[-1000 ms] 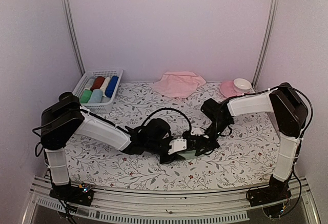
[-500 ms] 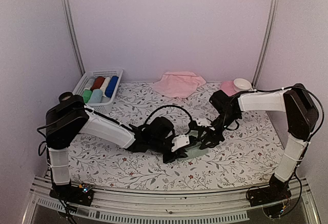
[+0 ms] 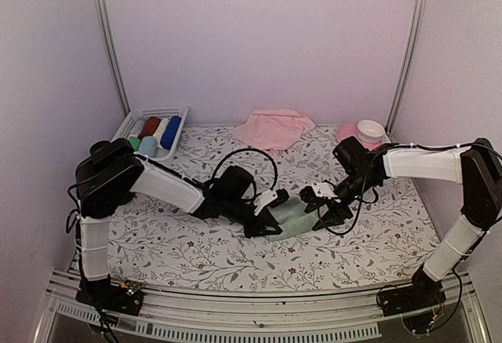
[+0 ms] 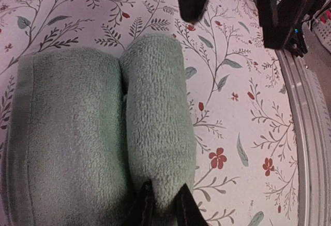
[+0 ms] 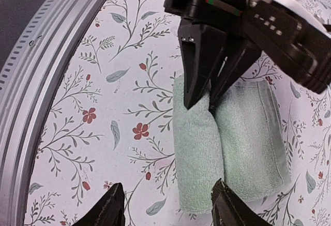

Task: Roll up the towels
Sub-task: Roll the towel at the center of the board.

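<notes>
One mint green towel [image 3: 292,217] lies partly rolled at the centre of the surface [image 3: 157,241], its roll pinched by the left end effector [image 5: 200,108]. One pink towel [image 3: 273,129] sits at 12 o'clock. The right end effector [image 5: 168,190] stands open at the roll's 3 o'clock.

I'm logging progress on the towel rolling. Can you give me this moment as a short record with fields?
green towel: middle of the table, partly rolled, the rest lying flat
left gripper: shut on one end of the roll
right gripper: open, at the roll's other end
pink towel: back of the table, loose, not rolled
basket: back left, holds rolled cloths
cup: on a saucer, back right
</notes>
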